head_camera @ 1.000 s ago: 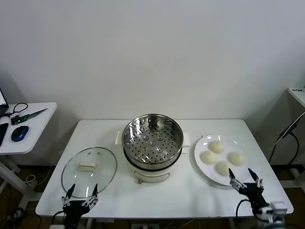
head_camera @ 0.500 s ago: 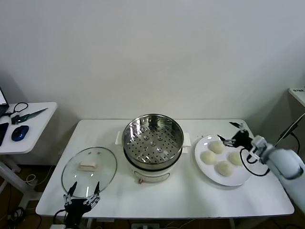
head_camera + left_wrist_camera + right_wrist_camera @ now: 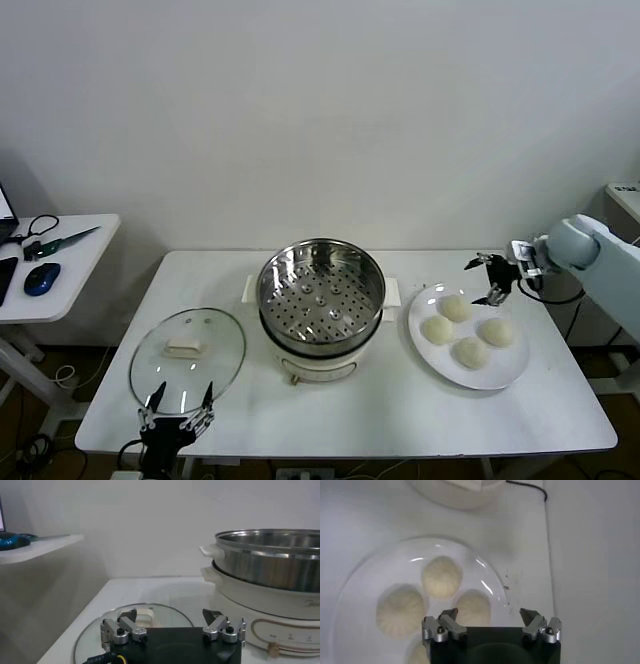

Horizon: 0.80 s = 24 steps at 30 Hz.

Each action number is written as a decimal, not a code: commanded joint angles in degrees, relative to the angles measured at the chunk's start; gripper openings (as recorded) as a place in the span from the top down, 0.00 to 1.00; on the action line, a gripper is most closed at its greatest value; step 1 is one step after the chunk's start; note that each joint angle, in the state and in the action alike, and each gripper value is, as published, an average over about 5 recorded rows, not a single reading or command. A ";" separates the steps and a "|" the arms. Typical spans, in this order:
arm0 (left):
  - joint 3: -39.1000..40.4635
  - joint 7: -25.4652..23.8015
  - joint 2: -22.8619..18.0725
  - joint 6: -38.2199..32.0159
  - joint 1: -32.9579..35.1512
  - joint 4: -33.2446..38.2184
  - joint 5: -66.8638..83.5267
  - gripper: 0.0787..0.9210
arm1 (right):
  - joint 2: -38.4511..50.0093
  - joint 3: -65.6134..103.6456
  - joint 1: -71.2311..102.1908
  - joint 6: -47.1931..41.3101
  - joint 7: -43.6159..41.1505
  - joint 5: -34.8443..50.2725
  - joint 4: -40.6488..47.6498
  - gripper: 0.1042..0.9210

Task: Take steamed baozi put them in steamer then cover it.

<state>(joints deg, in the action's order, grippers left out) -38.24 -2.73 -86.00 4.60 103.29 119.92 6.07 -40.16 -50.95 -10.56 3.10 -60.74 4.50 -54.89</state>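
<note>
baozi (image 3: 455,309): four on plate (image 3: 513,367), right of steamer (image 3: 321,292) | right gripper (image 3: 492,280): jaws wide, empty, above plate's far edge; nearest bun just below, robot-ward | left gripper (image 3: 176,423): spread, idle near lid (image 3: 187,359)

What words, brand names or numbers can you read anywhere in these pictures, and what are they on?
None can be read.
Steamer: a faint mark at the edge of its white base in the left wrist view, too blurred and cut off to read.
Cover, plate, baozi, table: no lettering visible.
</note>
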 commanded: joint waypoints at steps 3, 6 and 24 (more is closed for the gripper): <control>-0.07 -0.10 -0.09 0.22 -0.24 -0.59 -0.05 0.12 | -10.77 -11.27 -4.49 -1.46 -4.35 -2.70 13.29 0.12; -0.20 -0.10 -0.18 0.26 -0.27 -0.77 -0.05 0.12 | -12.28 -8.43 -0.93 -1.47 -3.33 -4.49 15.37 0.12; 0.11 0.02 -0.75 -0.08 0.05 -1.49 -1.00 0.12 | -21.15 3.05 6.20 -1.22 1.57 -11.83 27.50 0.14</control>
<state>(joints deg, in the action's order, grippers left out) -38.18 -2.77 -86.71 4.63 103.27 118.54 5.22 -57.28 -50.80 -5.94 2.03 -60.21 -4.63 -33.00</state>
